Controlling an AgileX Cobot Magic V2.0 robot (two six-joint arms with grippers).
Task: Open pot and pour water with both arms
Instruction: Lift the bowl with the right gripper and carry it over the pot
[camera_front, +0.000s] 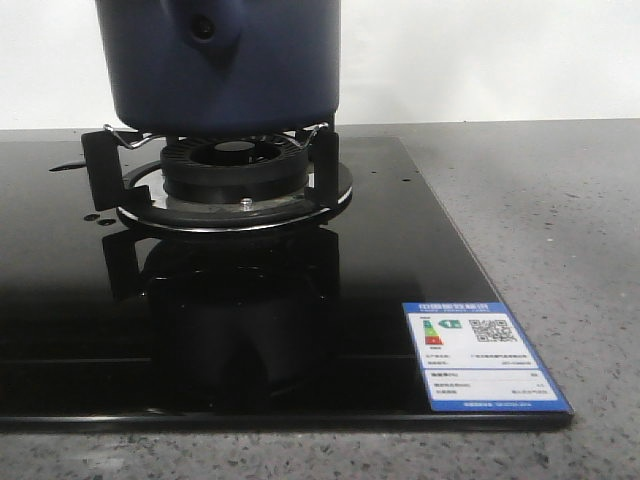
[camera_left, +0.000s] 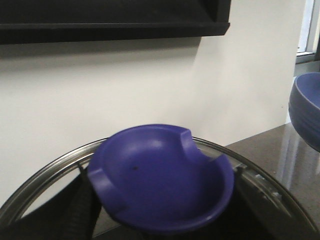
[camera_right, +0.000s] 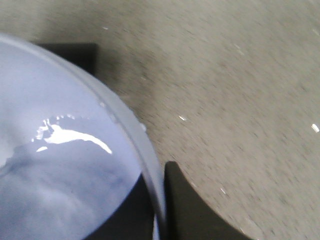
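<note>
The grey speckled counter (camera_front: 560, 220) carries a black glass hob (camera_front: 400, 260), which fills most of the front view. The pot (camera_front: 220, 70) stands on the burner (camera_front: 235, 165) at the back of the hob, resting on the wire tips of the burner's black supports. Its top is cut off by the frame, so its opening is out of sight. The stub with the round hole (camera_front: 203, 27) faces the camera. A white and blue label (camera_front: 483, 352) is stuck on the hob's near right corner. No arm shows in this view.

In the left wrist view a lid (camera_left: 45, 172) with a steel rim is seen against a white wall (camera_left: 125, 85), below a dark shelf (camera_left: 110, 20). A blue dished knob (camera_left: 160, 180) with notches cut in its edge sits at the lid's middle. The left fingers (camera_left: 75, 215) are dark shapes pressed against the knob on both sides, holding the lid. A blue vessel shows at the right edge, well apart from the lid.

The right wrist view is blurred. A pale round vessel (camera_right: 125, 125) holds water (camera_right: 60, 175) that catches a glint, with counter and a hob corner behind it. Of the right fingers (camera_right: 190, 210), one lies against the outside of the rim; whether they are clamped cannot be told.
</note>
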